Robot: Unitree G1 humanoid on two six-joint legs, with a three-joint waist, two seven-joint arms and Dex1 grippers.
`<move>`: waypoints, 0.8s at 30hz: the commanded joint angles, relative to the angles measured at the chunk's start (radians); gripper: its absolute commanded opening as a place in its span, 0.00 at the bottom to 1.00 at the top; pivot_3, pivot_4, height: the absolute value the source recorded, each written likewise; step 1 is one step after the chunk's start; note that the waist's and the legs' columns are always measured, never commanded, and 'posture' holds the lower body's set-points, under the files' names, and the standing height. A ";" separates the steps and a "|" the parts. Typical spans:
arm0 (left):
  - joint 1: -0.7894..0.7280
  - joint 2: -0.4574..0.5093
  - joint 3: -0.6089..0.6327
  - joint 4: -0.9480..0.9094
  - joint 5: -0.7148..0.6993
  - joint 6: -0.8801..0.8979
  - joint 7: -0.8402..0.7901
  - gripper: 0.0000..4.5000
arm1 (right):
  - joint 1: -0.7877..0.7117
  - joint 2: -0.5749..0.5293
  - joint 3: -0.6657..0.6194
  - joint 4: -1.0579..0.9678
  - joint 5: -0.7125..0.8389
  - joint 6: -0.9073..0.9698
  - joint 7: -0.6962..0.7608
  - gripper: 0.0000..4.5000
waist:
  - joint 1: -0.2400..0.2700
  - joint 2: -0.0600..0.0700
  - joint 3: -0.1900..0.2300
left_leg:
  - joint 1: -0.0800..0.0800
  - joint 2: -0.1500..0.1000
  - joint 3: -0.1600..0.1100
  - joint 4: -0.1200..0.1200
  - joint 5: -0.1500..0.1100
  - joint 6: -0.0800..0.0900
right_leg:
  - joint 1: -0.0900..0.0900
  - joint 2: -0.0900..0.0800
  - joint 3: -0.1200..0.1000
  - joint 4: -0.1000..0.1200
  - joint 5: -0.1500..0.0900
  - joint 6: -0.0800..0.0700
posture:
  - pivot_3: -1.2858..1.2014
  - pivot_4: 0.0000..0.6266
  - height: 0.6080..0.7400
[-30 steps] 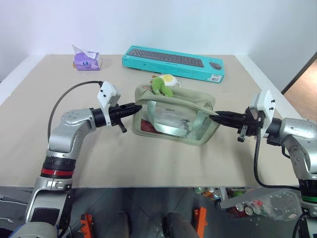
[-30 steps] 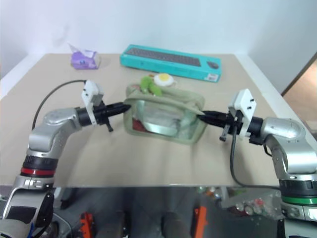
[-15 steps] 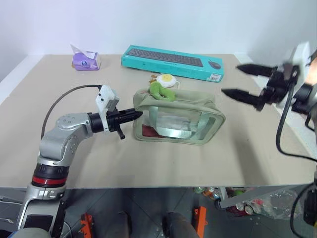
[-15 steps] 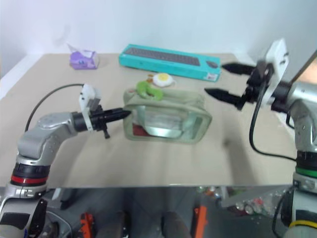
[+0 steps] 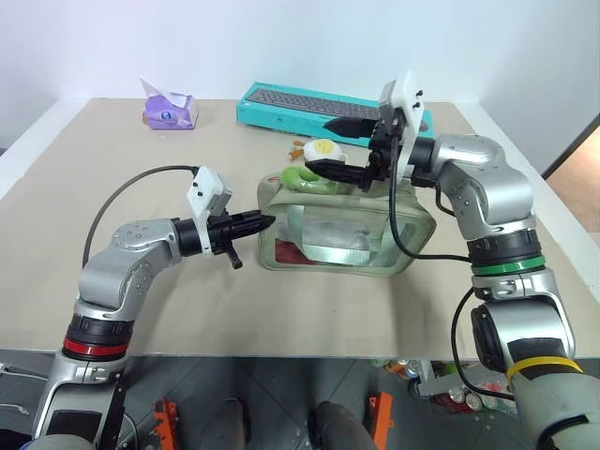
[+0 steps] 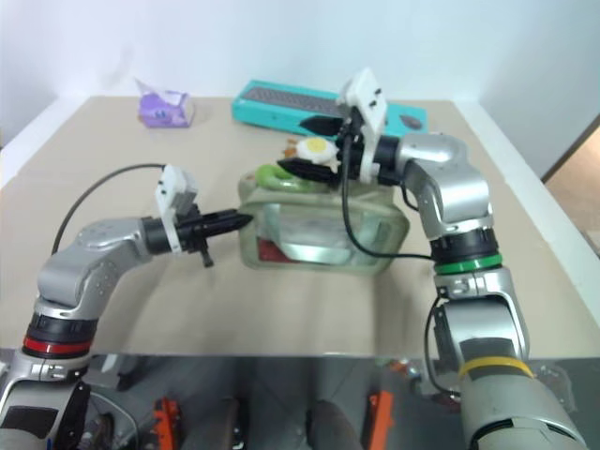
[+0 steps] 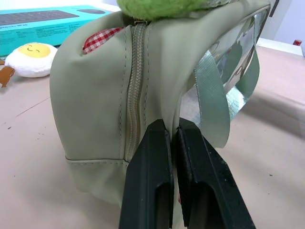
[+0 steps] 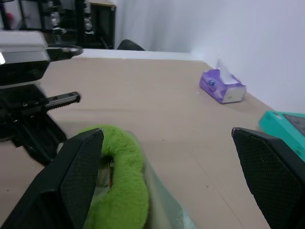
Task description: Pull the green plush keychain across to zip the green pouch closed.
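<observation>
White walls back a tan bench [image 5: 309,319] on which the green pouch [image 5: 342,230] sits near the middle, with a teal keyboard box [image 5: 319,105], a purple tissue pack [image 5: 169,111] and an egg-shaped plush [image 5: 322,150] behind it. The green plush keychain [image 5: 298,178] lies on top of the pouch at its left end, where the zipper starts. The left gripper [image 5: 255,223] has its jaws together, pinching the pouch's left end fabric beside the zipper seam. The right gripper [image 5: 328,143] hovers just above the keychain with its jaws wide apart, one finger over it and one beside it, holding nothing. To do this step well, the right jaws should probably drop around the plush near its cord and close firmly, then draw it straight along the zipper line toward the pouch's right end while the left grip anchors the bag against sliding.
</observation>
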 commanded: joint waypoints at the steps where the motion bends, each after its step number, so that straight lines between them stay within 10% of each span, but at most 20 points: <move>1: -0.001 0.012 0.012 -0.039 -0.010 0.005 0.011 0.00 | -0.007 -0.007 0.008 -0.023 -0.013 -0.034 0.066 0.99 | 0.000 0.000 0.000 | 0.000 0.000 0.000 -0.001 0.000 0.000 | -0.001 0.000 0.000 0.000 0.000 0.000 | 0.52 0.24 1.00; 16: -0.014 0.004 -0.002 -0.029 -0.008 -0.003 0.016 0.00 | 0.046 -0.017 0.014 -0.088 -0.030 0.005 0.116 0.99 | -0.001 0.000 0.000 | 0.001 0.001 0.000 -0.001 0.000 -0.001 | 0.000 0.001 0.000 0.000 0.001 -0.002 | 0.52 0.24 1.00; 24: -0.019 -0.003 -0.008 -0.030 -0.006 0.002 0.022 0.00 | 0.047 -0.007 0.003 -0.087 -0.015 0.035 0.108 0.43 | -0.001 0.000 0.000 | 0.001 0.001 0.000 -0.001 0.000 -0.001 | 0.000 0.001 0.000 0.000 0.001 -0.002 | 0.52 0.24 1.00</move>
